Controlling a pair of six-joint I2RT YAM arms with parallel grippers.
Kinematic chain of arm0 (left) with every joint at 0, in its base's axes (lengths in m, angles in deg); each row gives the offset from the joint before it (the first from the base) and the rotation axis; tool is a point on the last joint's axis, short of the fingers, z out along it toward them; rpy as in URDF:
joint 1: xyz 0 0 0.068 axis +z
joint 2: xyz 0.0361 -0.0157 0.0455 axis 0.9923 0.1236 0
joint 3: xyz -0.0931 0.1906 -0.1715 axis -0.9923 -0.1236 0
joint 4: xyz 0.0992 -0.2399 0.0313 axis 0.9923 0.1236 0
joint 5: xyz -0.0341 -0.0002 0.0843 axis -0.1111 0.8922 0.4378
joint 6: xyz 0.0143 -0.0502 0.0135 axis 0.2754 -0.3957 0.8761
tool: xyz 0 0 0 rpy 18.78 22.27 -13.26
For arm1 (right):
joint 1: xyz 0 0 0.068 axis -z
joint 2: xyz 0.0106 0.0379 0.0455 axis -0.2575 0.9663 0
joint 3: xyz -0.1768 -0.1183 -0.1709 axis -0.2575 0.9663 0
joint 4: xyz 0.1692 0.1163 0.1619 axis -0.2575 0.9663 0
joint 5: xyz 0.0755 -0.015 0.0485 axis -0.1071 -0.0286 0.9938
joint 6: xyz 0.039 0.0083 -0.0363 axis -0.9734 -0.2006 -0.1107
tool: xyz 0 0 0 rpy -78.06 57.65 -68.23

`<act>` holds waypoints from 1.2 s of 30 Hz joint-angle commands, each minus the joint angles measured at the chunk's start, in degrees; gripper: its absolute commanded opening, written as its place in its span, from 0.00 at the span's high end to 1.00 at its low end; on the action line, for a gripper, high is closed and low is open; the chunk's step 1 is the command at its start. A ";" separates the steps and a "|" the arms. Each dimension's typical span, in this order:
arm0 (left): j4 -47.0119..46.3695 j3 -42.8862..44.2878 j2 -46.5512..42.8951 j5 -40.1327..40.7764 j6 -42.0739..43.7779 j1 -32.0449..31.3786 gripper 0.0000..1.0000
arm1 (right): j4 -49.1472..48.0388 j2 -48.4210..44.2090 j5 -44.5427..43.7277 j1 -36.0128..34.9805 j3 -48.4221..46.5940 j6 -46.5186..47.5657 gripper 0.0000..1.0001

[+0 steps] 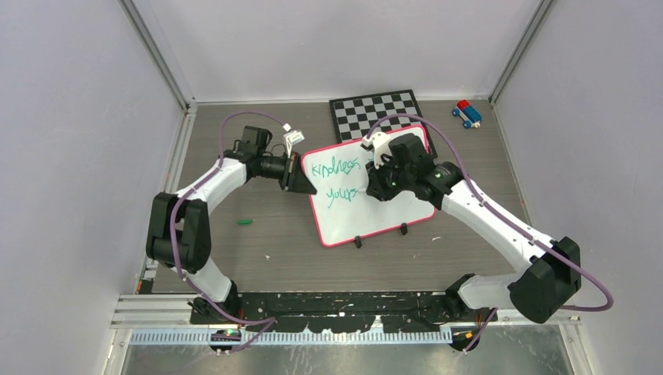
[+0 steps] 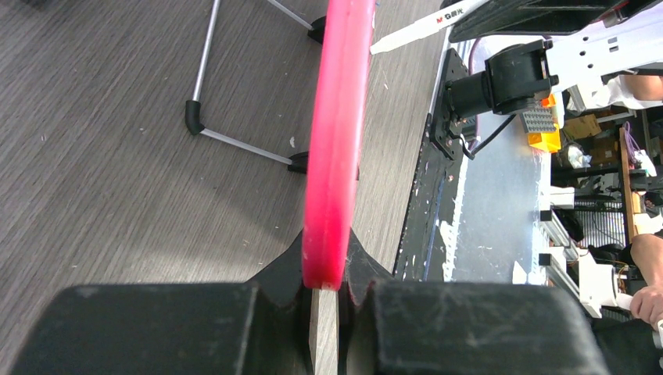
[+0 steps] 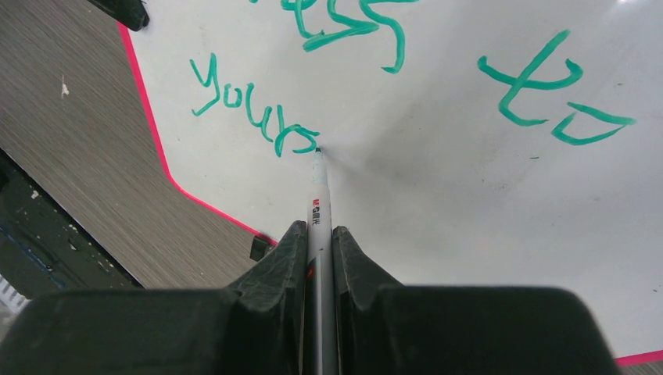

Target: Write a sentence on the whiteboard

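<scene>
The whiteboard [image 1: 379, 215], white with a pink-red frame, stands tilted in the middle of the table. My left gripper [image 1: 302, 182] is shut on its left edge. In the left wrist view the pink frame [image 2: 336, 141] sits clamped between the jaws of that gripper [image 2: 327, 269]. My right gripper [image 1: 381, 187] is over the board, shut on a white marker [image 3: 318, 205]. The marker's green tip touches the board just after the last letter. The sentence [image 3: 250, 109] in green reads "kindness to" on the top line and "yours" below it.
A black-and-white chequered board [image 1: 374, 112] lies behind the whiteboard. A red and blue toy [image 1: 467, 113] sits at the back right. A small green cap [image 1: 245, 222] lies on the table to the left. The whiteboard's wire stand [image 2: 234, 141] shows behind it.
</scene>
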 commanded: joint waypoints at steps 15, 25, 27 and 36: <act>-1.15 -0.55 -1.42 0.43 0.47 -0.29 1.00 | -0.97 -0.44 -6.37 0.92 -2.70 1.26 1.00; -1.15 -0.48 -1.45 0.46 0.46 -0.29 1.00 | -1.50 1.80 -4.19 0.84 -4.28 0.36 1.00; -1.18 -0.44 -1.36 0.46 0.46 -0.29 1.00 | -1.34 2.18 -3.62 0.49 -4.25 0.19 1.00; -1.01 -0.33 -1.16 0.45 0.73 -0.29 1.00 | -1.34 2.07 -2.61 -0.05 -2.66 0.46 1.00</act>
